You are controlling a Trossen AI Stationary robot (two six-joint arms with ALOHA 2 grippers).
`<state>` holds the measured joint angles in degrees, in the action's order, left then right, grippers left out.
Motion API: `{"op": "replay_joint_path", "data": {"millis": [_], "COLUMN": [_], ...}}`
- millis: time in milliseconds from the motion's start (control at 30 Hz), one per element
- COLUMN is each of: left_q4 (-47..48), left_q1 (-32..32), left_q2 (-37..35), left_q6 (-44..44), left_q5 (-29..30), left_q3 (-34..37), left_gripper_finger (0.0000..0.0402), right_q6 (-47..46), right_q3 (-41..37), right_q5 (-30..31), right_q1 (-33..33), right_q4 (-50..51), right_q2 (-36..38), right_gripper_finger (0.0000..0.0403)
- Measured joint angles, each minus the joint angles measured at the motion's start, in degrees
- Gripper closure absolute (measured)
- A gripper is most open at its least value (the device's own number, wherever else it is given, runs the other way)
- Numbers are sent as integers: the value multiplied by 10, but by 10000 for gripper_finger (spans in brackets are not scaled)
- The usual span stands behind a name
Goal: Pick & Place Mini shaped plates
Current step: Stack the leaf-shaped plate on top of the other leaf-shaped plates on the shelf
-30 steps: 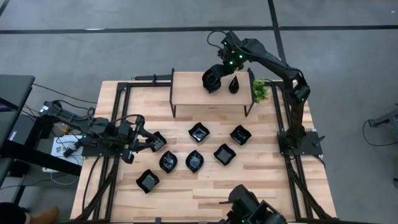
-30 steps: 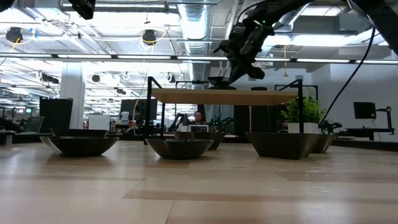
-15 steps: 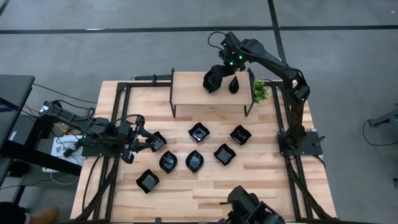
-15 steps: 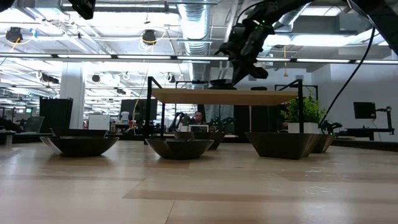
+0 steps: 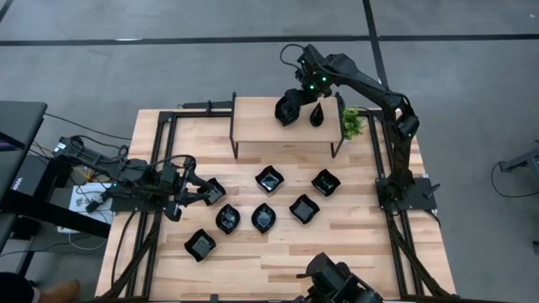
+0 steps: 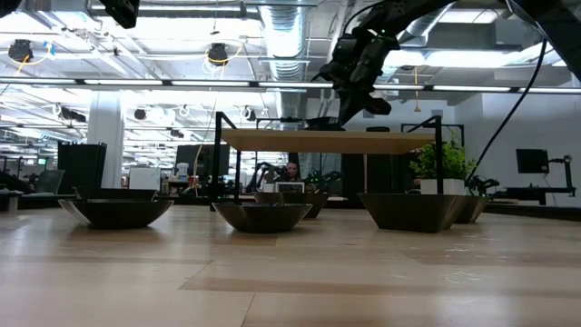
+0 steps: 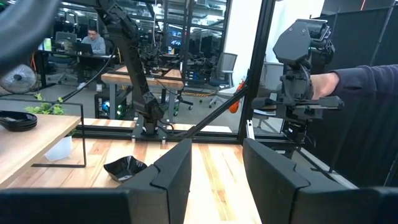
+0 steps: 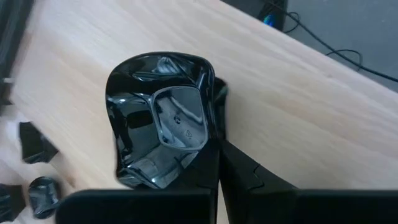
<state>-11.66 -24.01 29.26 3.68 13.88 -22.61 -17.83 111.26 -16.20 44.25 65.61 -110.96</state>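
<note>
Right hand over raised shelf, plate pinched by its rim.
Right hand clamps a wavy-edged plate just above the shelf, beside a teardrop plate; release lies straight down. Left hand waits partly open, empty, at the counter's left edge.

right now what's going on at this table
The right gripper is shut on the rim of a black plate over the raised shelf, where a teardrop plate already sits. The left gripper is open and waits raised at the table's left side beside another plate. Six more plates, such as one, lie on the table.
</note>
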Motion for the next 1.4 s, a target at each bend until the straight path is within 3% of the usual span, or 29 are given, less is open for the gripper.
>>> {"op": "replay_joint_path", "data": {"millis": [1400], "left_q4": [-4], "left_q1": [0], "left_q2": [0], "left_q6": [0], "left_q5": [0], "left_q3": [0], "left_gripper_finger": [257], "right_q6": [-2], "right_q3": [-1], "right_q5": [-4], "right_q1": [-3], "right_q4": [8], "right_q2": [-18], "right_gripper_finger": [400]}}
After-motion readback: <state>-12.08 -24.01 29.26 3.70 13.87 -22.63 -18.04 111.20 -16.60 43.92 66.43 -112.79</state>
